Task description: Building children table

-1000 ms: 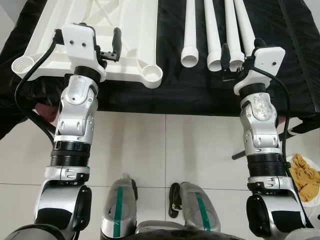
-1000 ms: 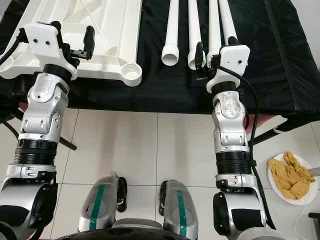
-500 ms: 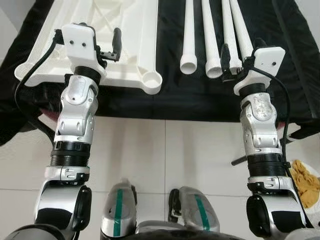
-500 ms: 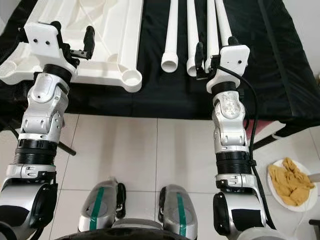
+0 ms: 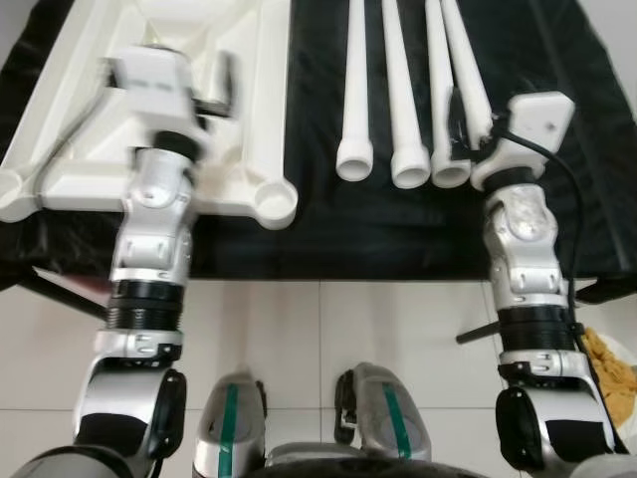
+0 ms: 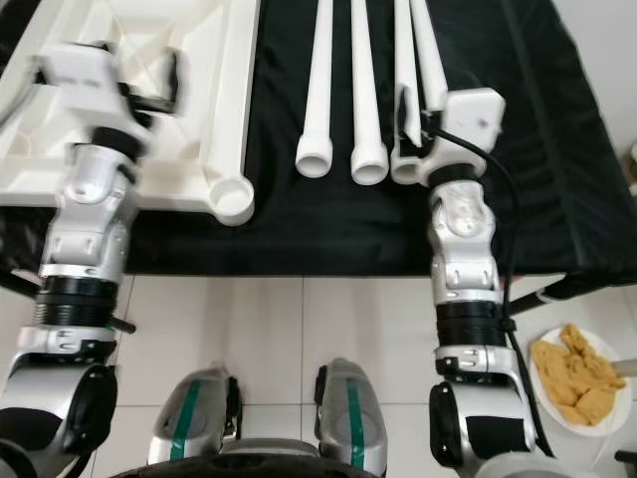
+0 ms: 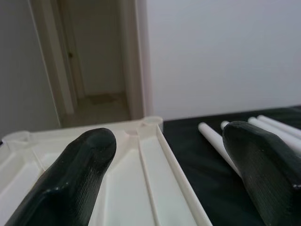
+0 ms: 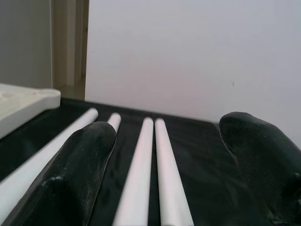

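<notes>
A white plastic tabletop (image 5: 70,149) lies upside down on the black-draped surface, with round leg sockets (image 5: 274,200) at its near corners. To its right, several white table legs (image 5: 355,100) lie side by side, hollow ends facing me. My left gripper (image 7: 169,155) hovers open above the tabletop's underside (image 7: 141,179), holding nothing; the arm looks blurred. My right gripper (image 8: 167,155) is open just above the near ends of the rightmost legs (image 8: 141,174), one black finger (image 5: 455,105) beside them. Nothing lies between either pair of fingers.
The black cloth (image 5: 398,229) covers the work surface down to its near edge, with tiled floor (image 5: 299,329) below. A white plate (image 6: 577,363) of yellow-brown pieces sits on the floor at my right. A doorway (image 7: 94,70) opens beyond the table.
The whole view has shifted: the table now lies nearer and lower in the picture. Both grippers reach further over it. The left arm is blurred, moving.
</notes>
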Robot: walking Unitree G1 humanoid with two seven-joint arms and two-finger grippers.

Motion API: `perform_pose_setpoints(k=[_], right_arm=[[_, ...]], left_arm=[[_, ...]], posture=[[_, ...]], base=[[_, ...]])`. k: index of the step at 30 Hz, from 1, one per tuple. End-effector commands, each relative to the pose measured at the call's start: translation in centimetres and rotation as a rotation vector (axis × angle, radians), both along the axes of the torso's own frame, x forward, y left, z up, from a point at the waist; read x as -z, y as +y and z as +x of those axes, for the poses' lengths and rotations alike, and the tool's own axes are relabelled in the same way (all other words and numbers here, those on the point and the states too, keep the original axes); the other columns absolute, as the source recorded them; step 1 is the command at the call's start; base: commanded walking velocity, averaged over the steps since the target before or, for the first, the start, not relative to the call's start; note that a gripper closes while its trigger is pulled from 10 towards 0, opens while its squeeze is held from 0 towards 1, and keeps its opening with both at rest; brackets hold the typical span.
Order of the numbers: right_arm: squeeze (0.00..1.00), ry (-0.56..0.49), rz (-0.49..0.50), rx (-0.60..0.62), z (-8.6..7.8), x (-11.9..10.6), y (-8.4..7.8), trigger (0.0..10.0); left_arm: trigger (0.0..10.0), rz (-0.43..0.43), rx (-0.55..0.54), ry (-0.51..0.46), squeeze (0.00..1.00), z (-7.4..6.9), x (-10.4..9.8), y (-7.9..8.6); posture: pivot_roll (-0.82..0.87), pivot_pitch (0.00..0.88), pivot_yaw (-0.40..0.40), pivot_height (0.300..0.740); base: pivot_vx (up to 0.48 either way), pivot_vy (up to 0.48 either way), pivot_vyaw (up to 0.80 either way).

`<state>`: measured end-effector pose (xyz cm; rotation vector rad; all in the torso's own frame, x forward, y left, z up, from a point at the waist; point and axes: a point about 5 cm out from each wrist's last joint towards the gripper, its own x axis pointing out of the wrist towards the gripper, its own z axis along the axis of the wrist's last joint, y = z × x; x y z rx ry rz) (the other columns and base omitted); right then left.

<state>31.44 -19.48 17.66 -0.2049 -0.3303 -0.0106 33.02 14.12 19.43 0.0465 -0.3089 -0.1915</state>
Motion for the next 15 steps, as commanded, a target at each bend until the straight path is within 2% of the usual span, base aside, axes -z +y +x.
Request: perform_pose_setpoints(k=[1,9,15], right_arm=[[0.0,0.006,0.003,-0.025,0.15,0.17,0.87,10.0],[0.0,0.006,0.003,-0.02,0.29,0.11,0.91,10.0],[0.0,0.06,0.017,0.011,0.93,0.72,0.64,10.0]], left_arm=[[10.0,-0.013,-0.043,0.018,0.0,0.0,0.5,1.1],[10.0,-0.007,-0.05,0.037,0.0,0.16,0.68,1.05],[10.0,0.045,-0.021,0.078,0.0,0.6,0.92,0.57]], posture=[[0.04,0.0,-0.011,0.74],[0.04,0.0,-0.011,0.74],[0.05,0.0,-0.019,0.74]], base=[[0.0,0.0,0.0],[0.0,0.0,0.0],[0.0,0.0,0.0]])
